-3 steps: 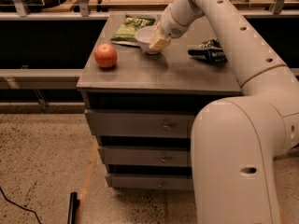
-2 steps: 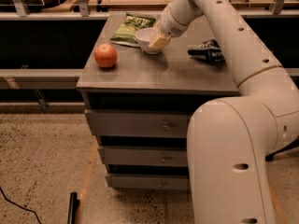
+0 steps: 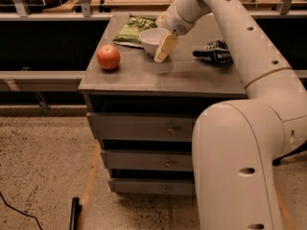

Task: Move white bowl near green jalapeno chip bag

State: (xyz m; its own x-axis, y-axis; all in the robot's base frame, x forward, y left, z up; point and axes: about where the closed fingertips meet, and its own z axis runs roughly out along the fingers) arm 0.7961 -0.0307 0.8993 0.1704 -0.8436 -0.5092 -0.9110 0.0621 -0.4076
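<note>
Grey bench (image 3: 192,75): small glossy white bowl (image 3: 152,38) just beside flat olive-green chip bag (image 3: 130,30); my pincer (image 3: 164,48) at bowl rim, open, holding nothing; only withdrawal left

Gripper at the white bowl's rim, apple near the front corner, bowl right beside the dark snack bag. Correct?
One thing is off. The white bowl sits beside the green jalapeno chip bag, not the dark snack bag, which lies apart on the far side of the gripper. The camera view shows this. The rest holds: gripper at the bowl's rim, apple near the front corner.
</note>
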